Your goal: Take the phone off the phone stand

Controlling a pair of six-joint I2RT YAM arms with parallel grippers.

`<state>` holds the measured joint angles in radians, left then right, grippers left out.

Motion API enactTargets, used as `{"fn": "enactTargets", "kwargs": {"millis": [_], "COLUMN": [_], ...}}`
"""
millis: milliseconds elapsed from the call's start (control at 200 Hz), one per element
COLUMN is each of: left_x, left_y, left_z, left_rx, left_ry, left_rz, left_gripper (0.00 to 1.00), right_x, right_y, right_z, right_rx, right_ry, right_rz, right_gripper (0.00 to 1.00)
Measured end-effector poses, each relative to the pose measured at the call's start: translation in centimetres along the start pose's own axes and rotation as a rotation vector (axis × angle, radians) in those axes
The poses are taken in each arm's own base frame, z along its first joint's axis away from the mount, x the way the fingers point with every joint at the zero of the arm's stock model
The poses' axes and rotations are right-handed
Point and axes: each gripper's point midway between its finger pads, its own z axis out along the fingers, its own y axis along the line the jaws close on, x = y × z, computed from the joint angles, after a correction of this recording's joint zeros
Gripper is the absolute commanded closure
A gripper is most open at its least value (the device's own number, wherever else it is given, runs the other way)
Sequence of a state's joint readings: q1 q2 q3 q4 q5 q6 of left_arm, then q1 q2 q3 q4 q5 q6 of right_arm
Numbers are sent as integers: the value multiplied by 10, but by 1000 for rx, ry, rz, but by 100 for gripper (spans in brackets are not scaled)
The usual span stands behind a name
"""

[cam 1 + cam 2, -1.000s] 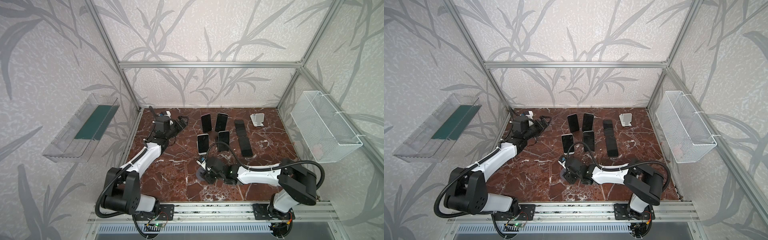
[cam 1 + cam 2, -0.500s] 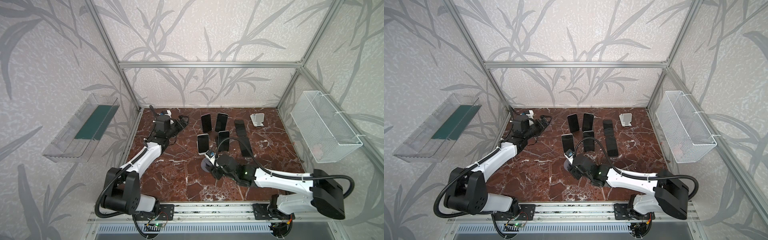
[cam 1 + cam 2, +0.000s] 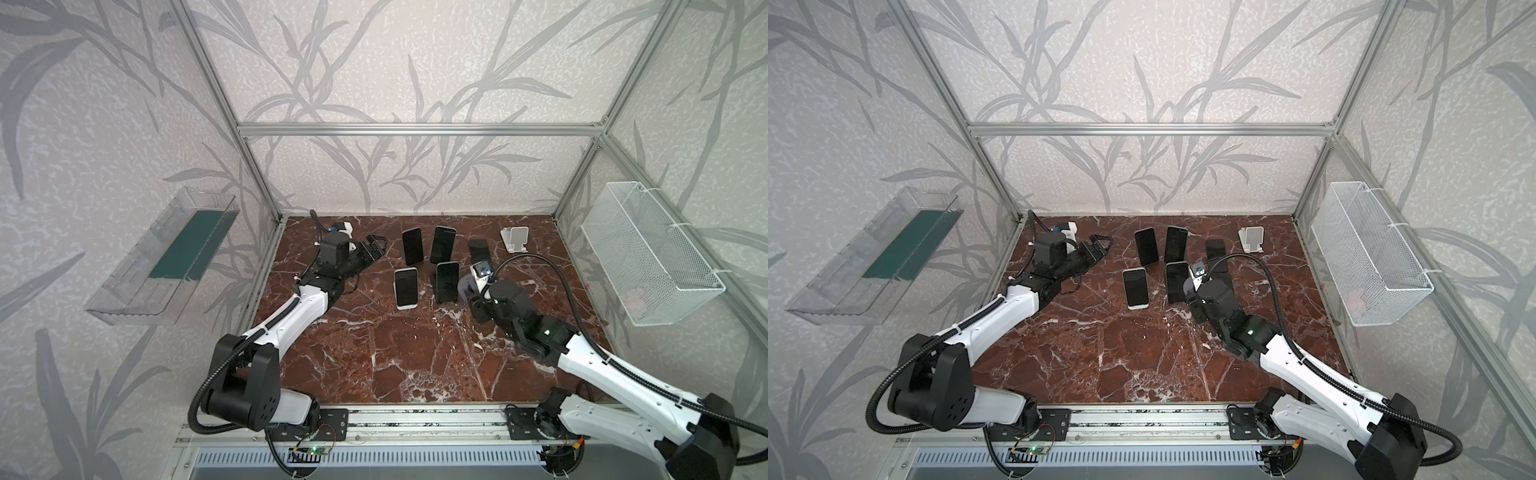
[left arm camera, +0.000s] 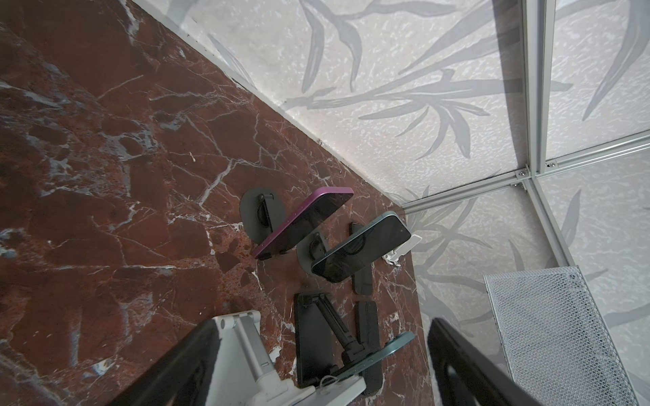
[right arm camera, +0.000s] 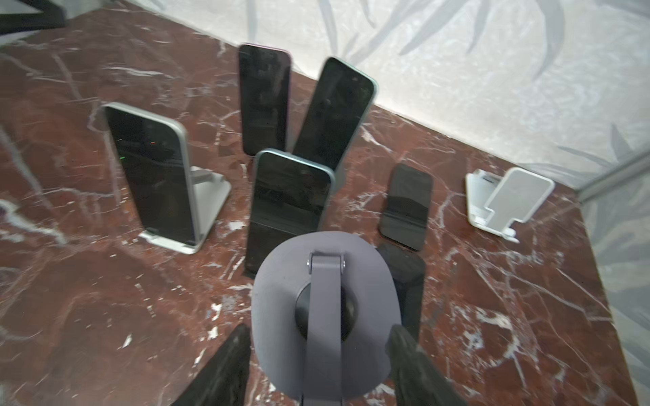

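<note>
Right claw (image 5: 320, 332) clamped on grey stand (image 5: 278, 281), left claw (image 3: 376, 246) spread

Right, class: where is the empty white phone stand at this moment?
In both top views the empty white phone stand sits at the far right corner of the marble table, with the wire basket on its right.
</note>
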<state>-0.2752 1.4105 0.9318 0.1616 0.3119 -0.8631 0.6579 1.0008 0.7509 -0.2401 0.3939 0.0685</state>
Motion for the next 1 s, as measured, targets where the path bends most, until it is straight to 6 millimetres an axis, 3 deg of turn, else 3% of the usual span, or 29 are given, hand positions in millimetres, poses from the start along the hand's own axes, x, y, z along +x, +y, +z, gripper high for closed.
{"fn": "enactTargets", "kwargs": {"millis": [235,355,510,710,1000], "left_x": [3,4,7,9,4], "left_y": [-1,-1,-4,-6,-8], "left_z": [0,0,1,1,1], "left_rx": [-3,-4,1,10,24], "left_ry": [10,12,17,24,14], "left_rz": [0,0,9,8,-5], "left_gripper": [7,7,7,7,7], "right_x": [-10,-13,-7,25,79], "right_y": [-108,-145,-169,-193,-192], "right_z": [30,59,93,118,154], "right_rx": [224,261,240,238,211], "right_ry": [14,21,57,136,281], "right_rz": [215,275,288,341,405], "right_gripper": [47,46,47,47,47]}}
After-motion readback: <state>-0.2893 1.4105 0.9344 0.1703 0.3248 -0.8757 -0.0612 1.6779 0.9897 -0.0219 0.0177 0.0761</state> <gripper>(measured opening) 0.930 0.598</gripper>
